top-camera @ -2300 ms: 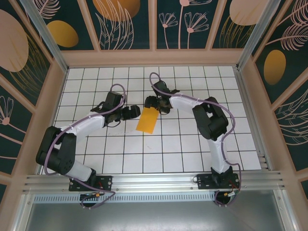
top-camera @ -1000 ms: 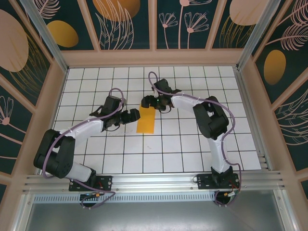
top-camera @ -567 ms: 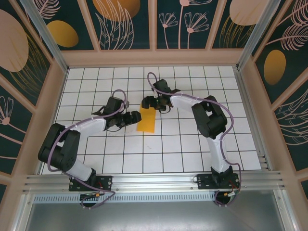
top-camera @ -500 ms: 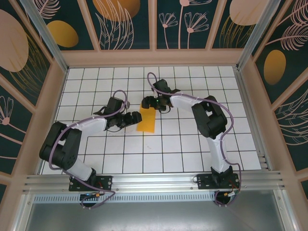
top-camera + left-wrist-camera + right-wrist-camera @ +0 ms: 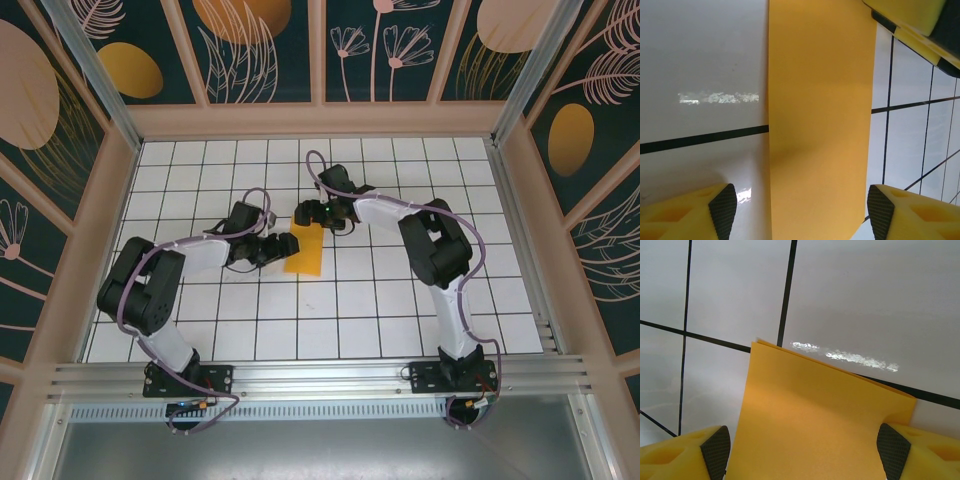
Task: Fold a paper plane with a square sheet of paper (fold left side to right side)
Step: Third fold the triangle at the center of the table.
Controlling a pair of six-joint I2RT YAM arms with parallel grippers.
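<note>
Left claw [image 5: 284, 246] is seen spread at the left long edge of the folded orange sheet of paper [image 5: 304, 254], which is laid flat as a narrow rectangle mid-desk [image 5: 400, 300], and right claw [image 5: 311, 217] is held spread over its far end.

paper [image 5: 304, 252]: orange-yellow | table [image 5: 400, 300]: white, black grid | left tool [image 5: 801, 207]: yellow, tips seemingly black | walls [image 5: 350, 80]: teal, floral

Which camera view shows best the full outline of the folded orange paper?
The top external view: the whole square sheet of paper, folded to a narrow rectangle, lies on the tiled table. The left wrist view shows a stretch with both long edges. The right wrist view shows one end with two corners.
</note>
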